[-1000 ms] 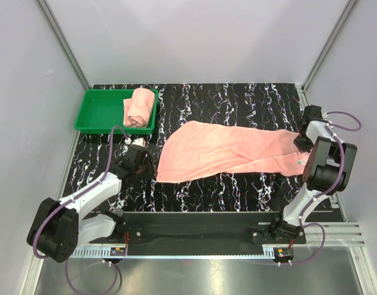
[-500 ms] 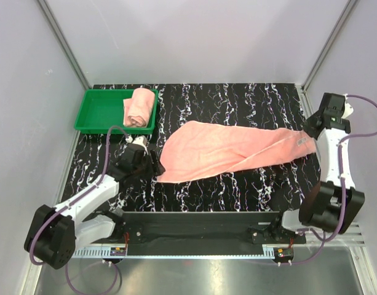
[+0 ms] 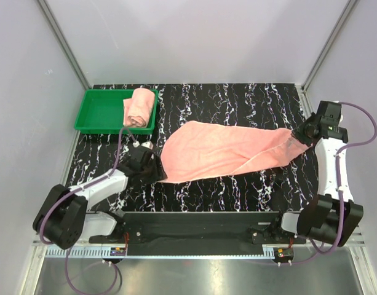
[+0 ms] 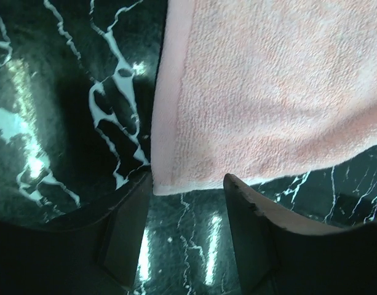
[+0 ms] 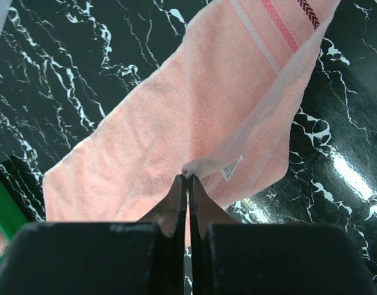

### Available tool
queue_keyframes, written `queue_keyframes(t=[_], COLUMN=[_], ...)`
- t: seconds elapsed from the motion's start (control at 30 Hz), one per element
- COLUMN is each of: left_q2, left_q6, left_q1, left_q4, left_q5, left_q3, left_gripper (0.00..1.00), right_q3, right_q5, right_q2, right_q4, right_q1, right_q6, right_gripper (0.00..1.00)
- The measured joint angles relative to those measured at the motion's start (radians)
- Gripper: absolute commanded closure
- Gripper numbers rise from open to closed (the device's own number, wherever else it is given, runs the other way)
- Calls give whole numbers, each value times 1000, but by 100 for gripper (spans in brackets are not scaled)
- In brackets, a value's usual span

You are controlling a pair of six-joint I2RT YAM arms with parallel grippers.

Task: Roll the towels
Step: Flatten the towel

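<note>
Your right pincer (image 5: 188, 179) is pinched tight on one corner of the spread towel (image 3: 225, 150). Your left pincer (image 4: 189, 184) gapes astride the far-end corner on the worktop (image 3: 237, 98).

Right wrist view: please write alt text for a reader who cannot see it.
The right gripper is shut on a pinched edge of the pink towel, beside its white label. The towel lies spread over a black marbled table.
</note>
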Motion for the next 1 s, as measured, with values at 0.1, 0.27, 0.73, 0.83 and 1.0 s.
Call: queue_keyframes(t=[0.1, 0.27, 0.73, 0.83, 1.0], left_q2=[42, 112, -188, -309, -446], left_q6=[-11, -19, 29, 50, 61], left_q1=[-11, -11, -14, -15, -17], left_q4=[52, 107, -259, -380, -557], left_q5=[-1, 3, -74, -117, -157], left_q3=[11, 28, 199, 375, 602], left_gripper=[54, 100, 100, 100, 100], right_q3=[0, 0, 146, 267, 432], right_q5=[-19, -25, -64, -64, -36], right_q2=[-30, -56, -89, -135, -275], right_q4=[-5, -20, -139, -187, -273], right_q1=[0, 0, 0, 0, 0], right_q6=[0, 0, 18, 25, 29], right_gripper=[100, 100, 100, 100, 100])
